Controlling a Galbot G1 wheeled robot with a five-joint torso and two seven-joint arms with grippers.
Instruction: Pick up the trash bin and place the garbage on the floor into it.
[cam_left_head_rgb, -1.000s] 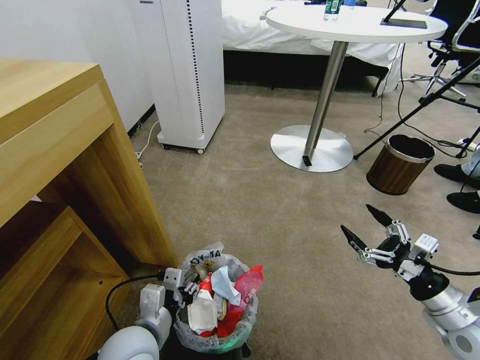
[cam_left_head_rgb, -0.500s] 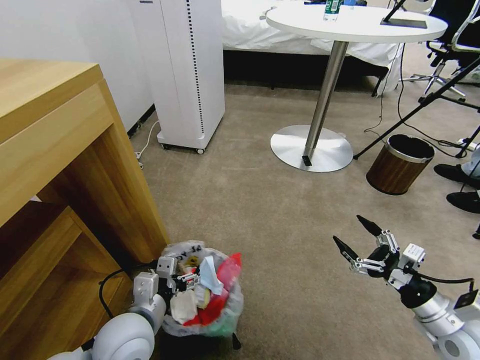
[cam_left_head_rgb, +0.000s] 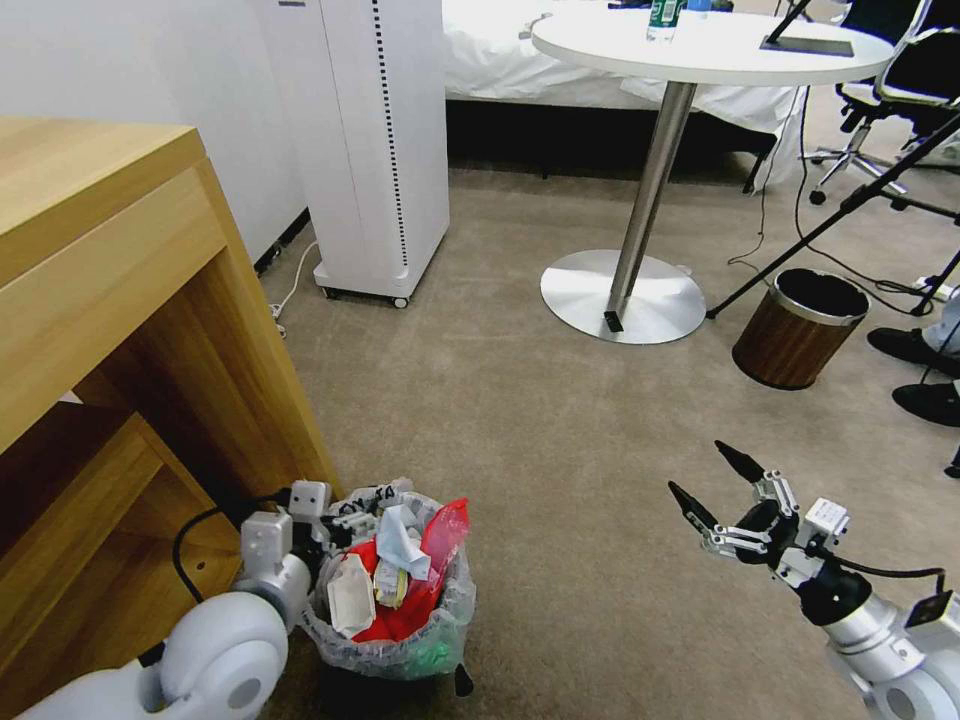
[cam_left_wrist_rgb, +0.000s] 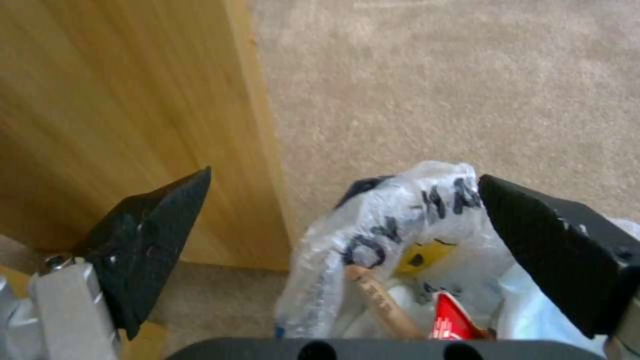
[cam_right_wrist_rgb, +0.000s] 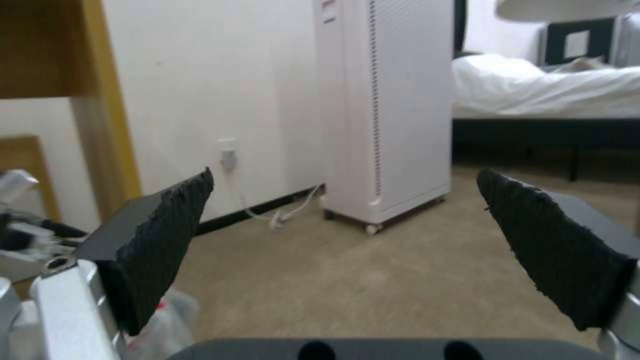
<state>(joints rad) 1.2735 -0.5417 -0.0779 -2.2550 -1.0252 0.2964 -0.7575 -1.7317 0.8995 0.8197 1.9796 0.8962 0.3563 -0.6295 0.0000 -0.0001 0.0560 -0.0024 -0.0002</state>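
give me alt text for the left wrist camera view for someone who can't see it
The left pincer is open, its dark fingertips straddling the printed plastic bag lining the trash bin, with a red packet and other garbage inside. A wooden desk panel stands beside it on the floor.

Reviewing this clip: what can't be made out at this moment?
- Bin base: head view, hidden under the bag's overhang and in shadow.
- Whether the open left claw touches the bag: head view, its wrist blocks the contact.
- Bag print: left wrist view, creased, unreadable.
- Floor under the desk: head view, hidden by the desk.
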